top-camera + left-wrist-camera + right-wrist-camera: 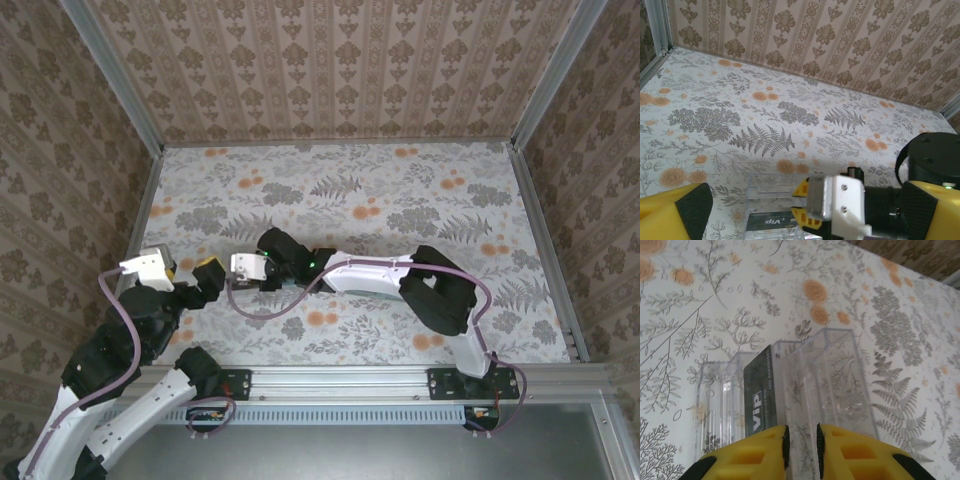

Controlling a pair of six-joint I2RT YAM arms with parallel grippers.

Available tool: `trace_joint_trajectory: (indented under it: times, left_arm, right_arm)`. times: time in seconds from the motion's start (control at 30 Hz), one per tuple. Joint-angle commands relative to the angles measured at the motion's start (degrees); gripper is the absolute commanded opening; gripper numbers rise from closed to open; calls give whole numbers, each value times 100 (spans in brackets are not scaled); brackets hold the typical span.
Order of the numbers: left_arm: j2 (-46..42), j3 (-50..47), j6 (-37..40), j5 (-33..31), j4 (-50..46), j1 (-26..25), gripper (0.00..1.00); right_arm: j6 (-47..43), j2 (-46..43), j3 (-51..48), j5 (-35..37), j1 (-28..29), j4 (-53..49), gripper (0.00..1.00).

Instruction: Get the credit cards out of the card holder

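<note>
A dark green credit card (760, 400) marked VIP stands on edge in a slot of a clear plastic tray (840, 370). My right gripper (801, 445) hovers over the tray's near end, its yellow jaws a narrow gap apart over a clear divider, the card just left of its left finger. The left wrist view shows the same card (767, 220) in the tray (770, 190), with the right gripper (797, 202) reaching in from the right. My left gripper (805, 220) is wide open above and to the left of that spot. From above, both grippers (200, 280) (232, 272) meet near the table's front left. The card holder is the clear plastic tray.
The floral tablecloth (400, 190) stretches away behind the grippers. Patterned walls and metal rails (545, 250) close the table in on three sides. The right arm (380, 275) lies across the front middle.
</note>
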Motion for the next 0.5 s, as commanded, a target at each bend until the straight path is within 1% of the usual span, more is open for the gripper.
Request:
trace_joint_trajectory:
  times: [0.0, 0.13, 0.23, 0.3, 0.47]
  left_arm:
    - [122, 21, 69, 133, -86, 51, 100]
    - [382, -22, 143, 405, 81, 52, 100]
    - [596, -108, 172, 597, 316, 52, 100]
    - [761, -165, 182, 735, 503, 56, 100]
    - [1304, -274, 141, 1260, 1014, 62, 100]
  right_arm:
    - [796, -655, -264, 347, -89, 463, 27]
    - [1779, -1213, -725, 793, -198, 508, 29]
    - [2465, -1769, -1325, 1341, -246, 647, 30]
    - [2928, -2145, -1720, 1531, -336, 613, 35]
    - [4243, -3294, -2869, 1698, -874, 321, 35]
